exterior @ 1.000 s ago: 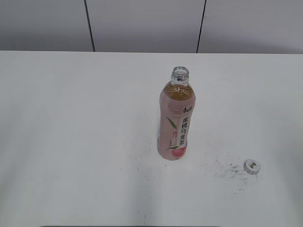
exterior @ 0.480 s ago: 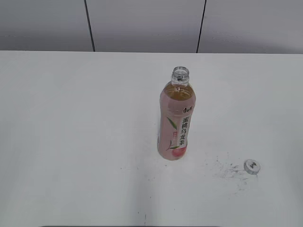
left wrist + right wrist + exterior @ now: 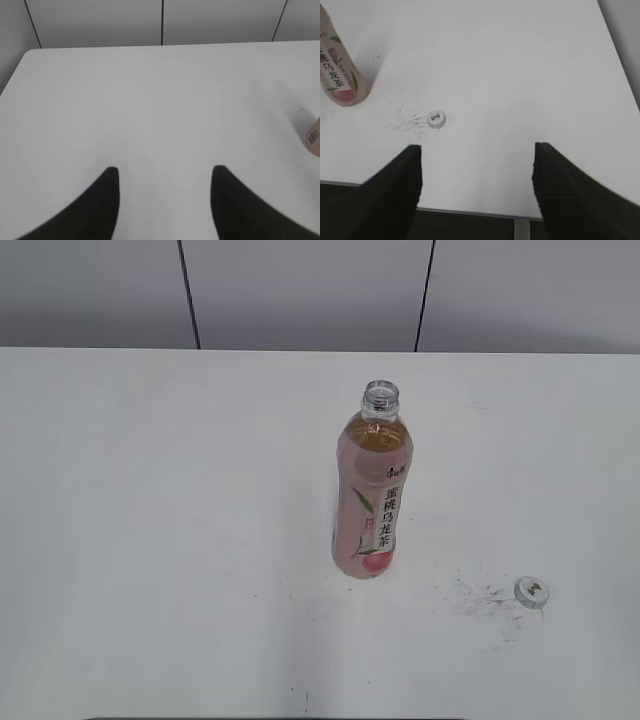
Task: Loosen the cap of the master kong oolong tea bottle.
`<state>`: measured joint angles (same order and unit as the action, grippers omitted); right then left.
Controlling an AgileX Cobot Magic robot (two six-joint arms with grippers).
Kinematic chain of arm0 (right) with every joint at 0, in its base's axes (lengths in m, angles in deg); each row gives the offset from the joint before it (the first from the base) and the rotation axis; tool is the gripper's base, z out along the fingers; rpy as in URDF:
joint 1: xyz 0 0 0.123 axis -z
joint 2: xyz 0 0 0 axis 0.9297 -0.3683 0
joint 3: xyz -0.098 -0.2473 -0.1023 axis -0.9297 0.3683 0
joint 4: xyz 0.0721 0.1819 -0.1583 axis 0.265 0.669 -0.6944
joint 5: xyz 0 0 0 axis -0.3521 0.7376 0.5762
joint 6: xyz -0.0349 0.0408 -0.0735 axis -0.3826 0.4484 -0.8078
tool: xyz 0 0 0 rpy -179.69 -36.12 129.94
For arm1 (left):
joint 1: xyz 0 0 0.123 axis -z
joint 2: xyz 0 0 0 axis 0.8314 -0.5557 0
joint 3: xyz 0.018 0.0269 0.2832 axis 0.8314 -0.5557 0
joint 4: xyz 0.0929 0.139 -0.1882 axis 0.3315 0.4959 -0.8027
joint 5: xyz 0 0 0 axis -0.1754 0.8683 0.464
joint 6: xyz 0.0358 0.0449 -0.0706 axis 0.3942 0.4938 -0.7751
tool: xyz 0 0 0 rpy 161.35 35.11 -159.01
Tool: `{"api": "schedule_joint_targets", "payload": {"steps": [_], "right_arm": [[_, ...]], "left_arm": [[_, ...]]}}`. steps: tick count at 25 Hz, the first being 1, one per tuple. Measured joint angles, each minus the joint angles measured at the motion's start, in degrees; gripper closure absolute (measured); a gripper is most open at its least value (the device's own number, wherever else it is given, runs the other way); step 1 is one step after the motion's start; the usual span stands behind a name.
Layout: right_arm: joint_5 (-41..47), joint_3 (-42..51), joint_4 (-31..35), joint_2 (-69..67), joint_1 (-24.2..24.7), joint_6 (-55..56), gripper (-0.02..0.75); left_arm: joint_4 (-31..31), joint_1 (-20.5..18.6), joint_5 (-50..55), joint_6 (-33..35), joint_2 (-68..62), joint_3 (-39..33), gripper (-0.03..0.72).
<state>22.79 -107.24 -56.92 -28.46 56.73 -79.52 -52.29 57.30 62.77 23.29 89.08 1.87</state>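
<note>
Open bottle upright on the table, cap lying apart from it.

The bottle (image 3: 372, 485) is seen standing with its neck uncapped, filled with amber tea nearly to the shoulder; its pink-and-white label carries green leaves, a peach and vertical Chinese characters. The cap (image 3: 436, 119), white-topped with a small dark logo, is found on the white table (image 3: 150, 520) beside grey scuff marks (image 3: 407, 121), ahead of the right gripper (image 3: 476, 150) and toward its left finger. The right gripper is spread wide and the left gripper (image 3: 165, 172) partly open, with nothing held. The bottle lies further left of the right gripper.
</note>
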Motion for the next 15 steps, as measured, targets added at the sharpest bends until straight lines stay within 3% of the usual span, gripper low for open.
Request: {"api": "schedule_joint_targets", "payload": {"steps": [15], "right_arm": [[-0.05,0.05,0.98,0.00,0.00,-0.92,0.219]], "left_arm": [[0.06,0.00,-0.05,0.06,0.04,0.00,0.345]]}}
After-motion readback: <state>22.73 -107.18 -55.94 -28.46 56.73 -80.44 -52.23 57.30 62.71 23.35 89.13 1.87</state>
